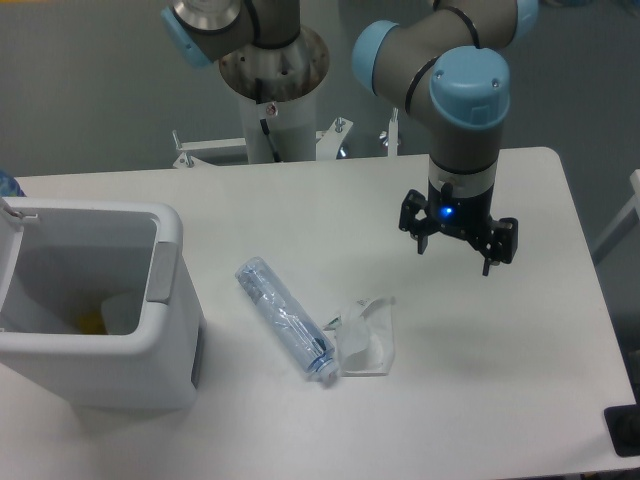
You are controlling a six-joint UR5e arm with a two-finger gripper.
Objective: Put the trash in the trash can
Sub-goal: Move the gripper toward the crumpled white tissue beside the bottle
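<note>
Our arm, poised with its gripper pointing down

We see our single arm (440, 45) rise from its grey column base (272, 75) at the far side, its blue-capped joints folding across to the right. The wrist (462, 150) hangs vertical, a small blue light glowing near its lower end. Below it our gripper (455, 248) faces downward with its two black fingers (420, 222) spread apart, nothing held between them.

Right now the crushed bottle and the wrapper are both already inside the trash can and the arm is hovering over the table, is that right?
Not quite. The camera view shows the crushed bottle and the wrapper lying on the table, to the right of the trash can, not inside it. The arm is hovering over the table, as you said.
</note>
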